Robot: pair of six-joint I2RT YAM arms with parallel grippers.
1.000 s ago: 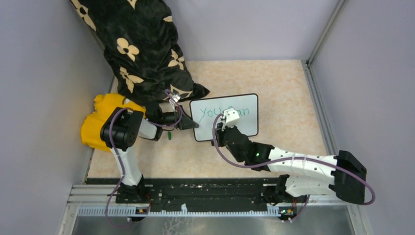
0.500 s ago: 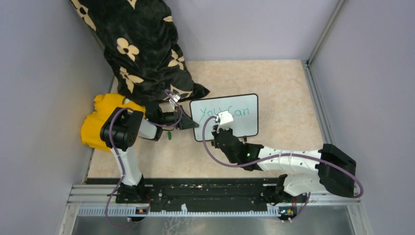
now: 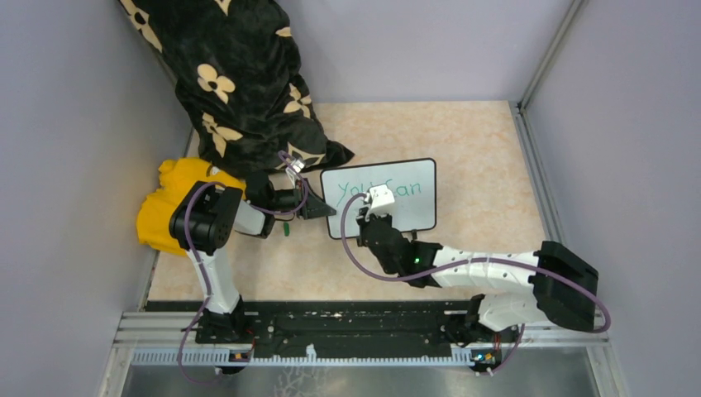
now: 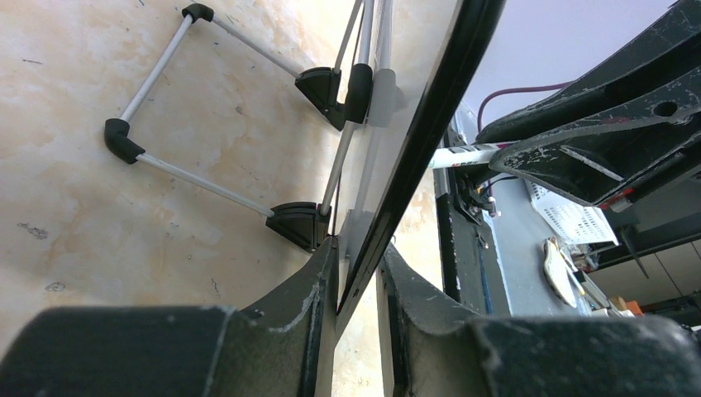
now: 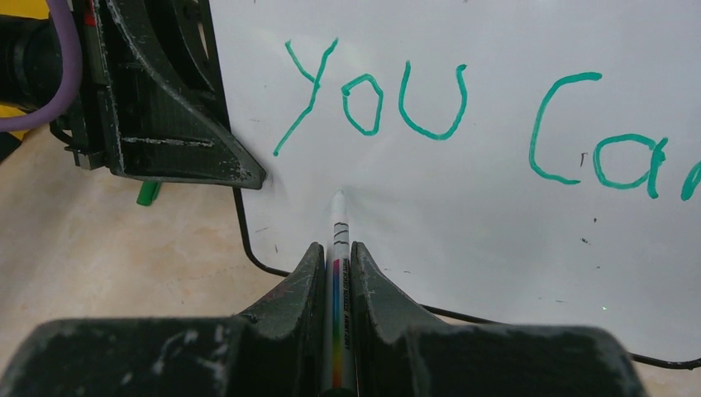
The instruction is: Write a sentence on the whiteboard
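The whiteboard (image 3: 413, 207), white with a thin black frame, stands tilted on its wire feet (image 4: 124, 141) in the middle of the table. Green lettering on it, the sentence (image 5: 372, 99), reads "You Can" in one line. My left gripper (image 3: 322, 208) is shut on the board's left edge (image 4: 413, 157), one finger on each face. My right gripper (image 5: 336, 248) is shut on a white marker (image 5: 338, 223) with a rainbow stripe. The marker's tip sits at the board's surface just below "Yo". I cannot tell whether it touches.
A black cloth with cream flowers (image 3: 240, 83) hangs at the back left over a yellow object (image 3: 169, 207). A green marker cap (image 3: 286, 230) lies on the table beside the left gripper. Grey walls close three sides; a black rail (image 3: 331, 327) runs along the near edge.
My right gripper has carried the marker a little leftward. The left arm and board have stayed put.
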